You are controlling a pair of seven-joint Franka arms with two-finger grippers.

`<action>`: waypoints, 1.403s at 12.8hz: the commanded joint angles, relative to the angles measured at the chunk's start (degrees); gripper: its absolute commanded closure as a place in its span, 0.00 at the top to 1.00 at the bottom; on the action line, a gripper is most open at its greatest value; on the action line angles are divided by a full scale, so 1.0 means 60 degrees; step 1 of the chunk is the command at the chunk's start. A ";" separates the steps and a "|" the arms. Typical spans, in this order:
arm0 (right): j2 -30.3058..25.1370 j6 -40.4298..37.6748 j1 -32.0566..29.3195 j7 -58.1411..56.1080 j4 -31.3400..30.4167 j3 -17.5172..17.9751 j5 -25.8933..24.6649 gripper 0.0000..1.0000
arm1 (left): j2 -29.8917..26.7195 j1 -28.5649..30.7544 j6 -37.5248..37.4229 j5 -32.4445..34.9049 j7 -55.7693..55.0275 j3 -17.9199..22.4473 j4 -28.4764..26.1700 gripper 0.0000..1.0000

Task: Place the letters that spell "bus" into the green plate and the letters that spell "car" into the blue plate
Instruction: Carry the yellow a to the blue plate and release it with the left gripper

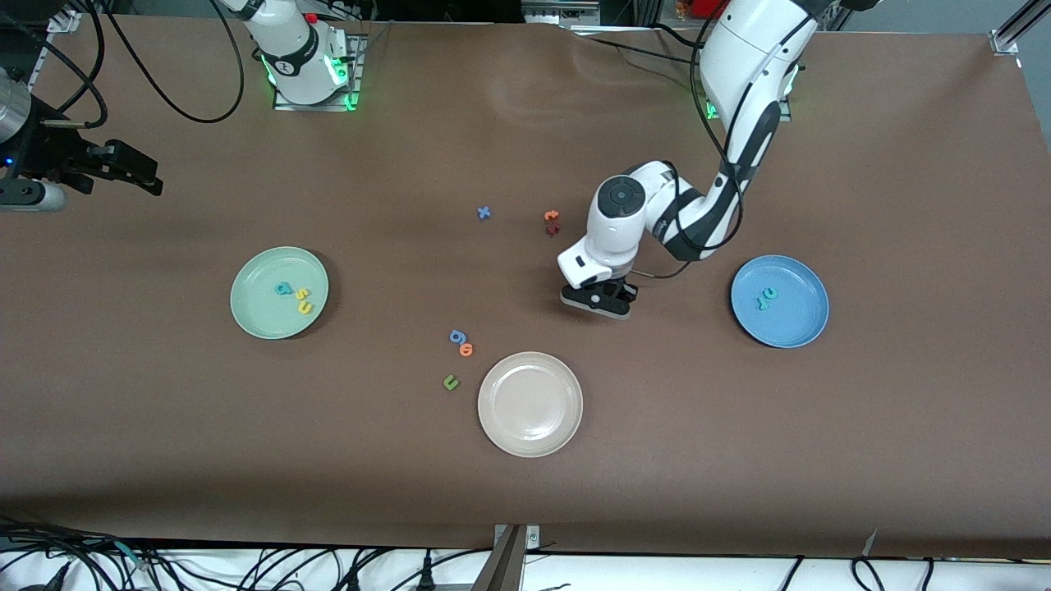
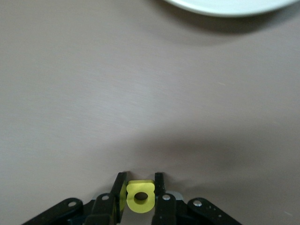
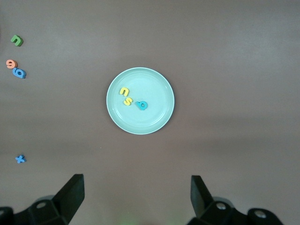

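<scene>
Front view: your left gripper [image 1: 598,300] is down at the table between the cream plate [image 1: 530,404] and the blue plate [image 1: 779,300], its fingertips hidden under the wrist. The blue plate lies toward the left arm's end of the table from that gripper, at about the same nearness to the camera, and already holds the teal c [image 1: 769,292] and teal r [image 1: 762,304]. The green plate [image 1: 279,292] holds the teal b [image 1: 284,288], yellow s [image 1: 302,294] and yellow u [image 1: 305,308]. The right gripper [image 1: 123,168] hangs over the right arm's end of the table, waiting

Left wrist view: the fingers [image 2: 118,190] are closed on the yellow a [image 2: 139,195], one on each flank, its hole facing the camera. The letter sits square between them, low at the table

Right wrist view: the right fingers [image 3: 70,190] are spread wide with nothing between them, high above the green plate

Judgement: the left arm alone has the a and is nearer the blue plate; your coming move is a lift, then a carry sideways to that plate
</scene>
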 commanded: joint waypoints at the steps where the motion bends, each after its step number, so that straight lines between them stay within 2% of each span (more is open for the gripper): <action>1: -0.0038 -0.0087 -0.0123 0.0077 0.0032 0.0128 -0.0030 1.00 | -0.0365 0.0564 -0.0217 -0.1052 0.1636 0.0171 -0.0105 0.02; 4: -0.0024 -0.0087 -0.0123 0.0077 0.0032 0.0128 -0.0030 1.00 | -0.1111 0.1251 -0.1297 -0.3498 0.4798 0.0493 -0.0193 0.04; 7: -0.0038 -0.0087 -0.0123 0.0077 0.0032 0.0128 -0.0030 1.00 | -0.1728 0.1648 -0.2689 -0.4747 0.7275 0.1457 -0.0193 0.06; 11: -0.0038 -0.0087 -0.0123 0.0077 0.0032 0.0128 -0.0030 1.00 | -0.1919 0.1913 -0.3600 -0.5146 0.9770 0.2805 -0.0208 0.08; 13: -0.0038 -0.0087 -0.0109 0.0062 0.0032 0.0128 -0.0030 1.00 | -0.1905 0.2001 -0.3660 -0.5146 1.0343 0.3187 -0.0354 0.07; 18: -0.0038 -0.0087 -0.0123 0.0062 0.0032 0.0128 -0.0030 1.00 | -0.1511 0.2118 -0.3558 -0.5131 1.0462 0.3614 -0.0691 0.08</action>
